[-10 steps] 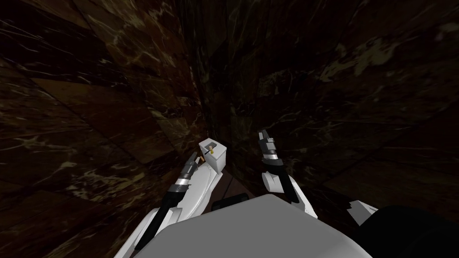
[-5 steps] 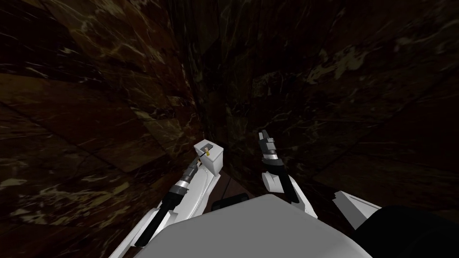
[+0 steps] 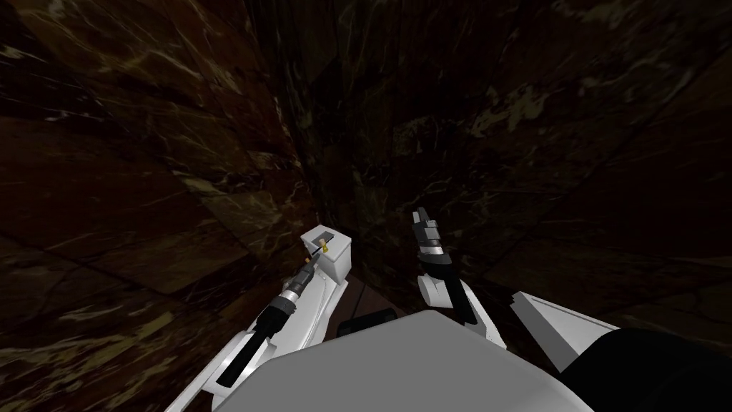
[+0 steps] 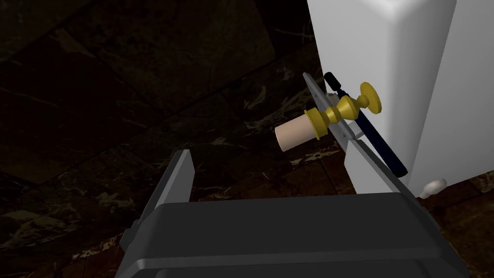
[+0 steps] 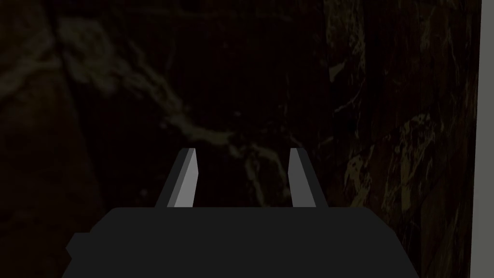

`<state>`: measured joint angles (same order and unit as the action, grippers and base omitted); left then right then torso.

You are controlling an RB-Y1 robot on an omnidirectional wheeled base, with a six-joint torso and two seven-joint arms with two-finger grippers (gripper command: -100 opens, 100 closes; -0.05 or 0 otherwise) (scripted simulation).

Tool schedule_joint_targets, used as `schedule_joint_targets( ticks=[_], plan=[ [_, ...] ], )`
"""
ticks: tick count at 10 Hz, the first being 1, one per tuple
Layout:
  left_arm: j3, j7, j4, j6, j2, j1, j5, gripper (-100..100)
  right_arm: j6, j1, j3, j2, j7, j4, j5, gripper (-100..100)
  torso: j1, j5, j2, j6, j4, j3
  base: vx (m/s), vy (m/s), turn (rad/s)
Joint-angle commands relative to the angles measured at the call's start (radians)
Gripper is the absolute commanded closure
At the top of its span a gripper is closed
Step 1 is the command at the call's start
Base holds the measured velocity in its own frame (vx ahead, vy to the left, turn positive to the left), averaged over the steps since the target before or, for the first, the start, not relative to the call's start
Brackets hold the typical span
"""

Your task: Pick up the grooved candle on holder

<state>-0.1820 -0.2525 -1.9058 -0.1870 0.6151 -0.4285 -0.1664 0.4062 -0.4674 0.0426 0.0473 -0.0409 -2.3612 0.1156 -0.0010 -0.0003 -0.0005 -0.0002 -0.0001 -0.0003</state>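
Observation:
The candle (image 4: 293, 136) is a short pale cylinder in a gold turned holder (image 4: 346, 109). It stands on top of a white toilet tank (image 4: 386, 58). My left gripper (image 4: 246, 113) is open just short of it: the candle and holder are ahead of the fingertips (image 4: 337, 126), nearer the right finger. In the head view the left gripper (image 3: 309, 266) reaches up to the candle (image 3: 326, 246) on the tank (image 3: 334, 263). My right gripper (image 5: 242, 176) is open and holds nothing; in the head view the right gripper (image 3: 423, 218) hangs to the right of the tank.
A thin black stick (image 4: 369, 131) lies on the tank beside the holder. The white toilet bowl (image 3: 314, 315) lies under my left arm. Dark marbled walls (image 3: 179, 179) close in on both sides. A white block (image 3: 557, 329) sits low on the right.
My view has swung, so the tank sits further left in the picture. My left gripper has closed in on the candle. The right arm has held still.

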Motion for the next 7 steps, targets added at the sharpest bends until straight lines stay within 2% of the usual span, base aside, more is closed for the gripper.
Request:
schedule_joint_targets(
  ticks=[1, 7],
  plan=[
    [-0.006, 0.002, 0.024, 0.019, 0.038, 0.009, -0.008, -100, 0.0, 0.0, 0.0, 0.0, 0.0, 0.0, 0.0, 0, 0.0, 0.0, 0.0, 0.0, 0.0, 0.0, 0.006, -0.014, -0.15],
    [-0.017, 0.031, 0.107, 0.113, 0.177, 0.05, -0.045, -100, 0.0, 0.0, 0.0, 0.0, 0.0, 0.0, 0.0, 0, 0.0, 0.0, 0.001, 0.0, 0.0, 0.0, 0.003, -0.012, -0.159]
  ],
)
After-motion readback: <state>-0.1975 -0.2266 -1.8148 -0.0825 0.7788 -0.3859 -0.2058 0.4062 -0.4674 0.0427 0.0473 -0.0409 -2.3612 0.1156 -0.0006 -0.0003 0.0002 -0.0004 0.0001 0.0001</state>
